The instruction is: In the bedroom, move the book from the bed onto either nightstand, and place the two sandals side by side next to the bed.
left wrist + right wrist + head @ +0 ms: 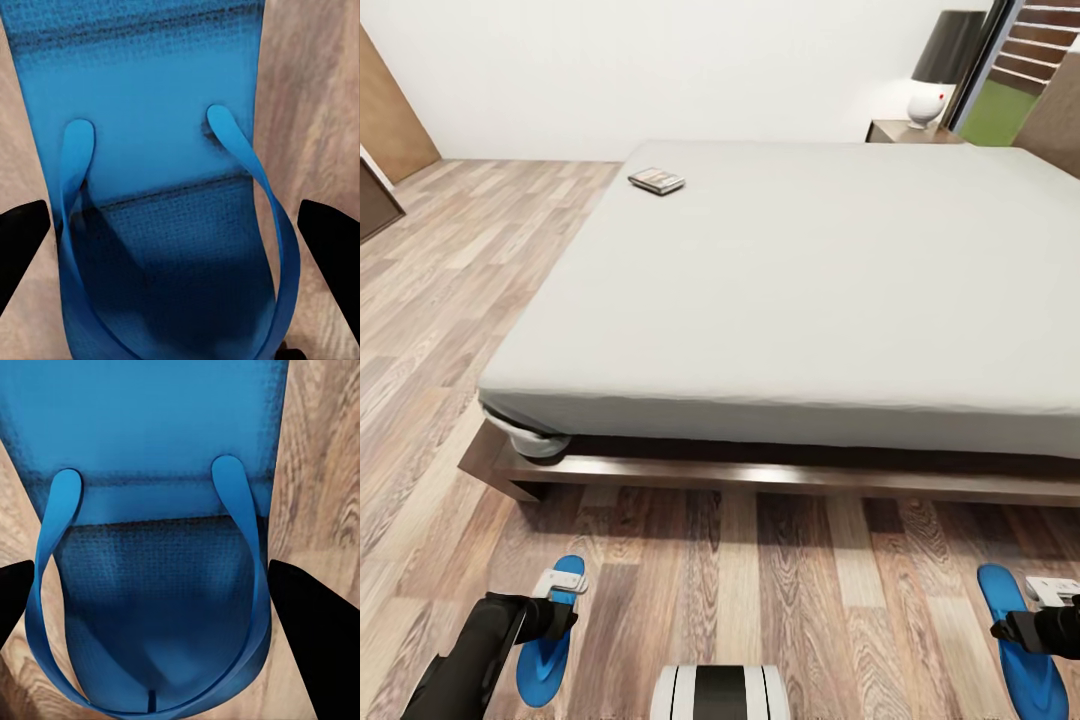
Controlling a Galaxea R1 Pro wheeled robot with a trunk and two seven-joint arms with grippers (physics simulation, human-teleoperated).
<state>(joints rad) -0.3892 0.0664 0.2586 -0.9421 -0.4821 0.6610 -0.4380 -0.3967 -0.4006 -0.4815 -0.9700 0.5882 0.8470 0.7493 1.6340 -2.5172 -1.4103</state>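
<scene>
Ahead, bed [810, 290] with book [657, 180]; jaws apart, straddling each sandal [165, 187].

Mattress [800, 290] of the bed: plain pale grey-white. Platform frame [760, 475]: dark brown wood. Book [657, 181]: dark greyish cover with pale lettering. Floor [450, 290]: wood planks in mixed beige, grey and brown grain. Wall [660, 70]: white. Nightstand [910, 131]: light greyish-brown; its lamp [940, 65] has a dark shade over a white base. Left sandal [550, 640] and right sandal [1020, 640]: bright blue, with finely textured soles and smooth blue straps [259, 195]. Left gripper [180, 247] and right gripper [161, 607]: black fingers.
</scene>
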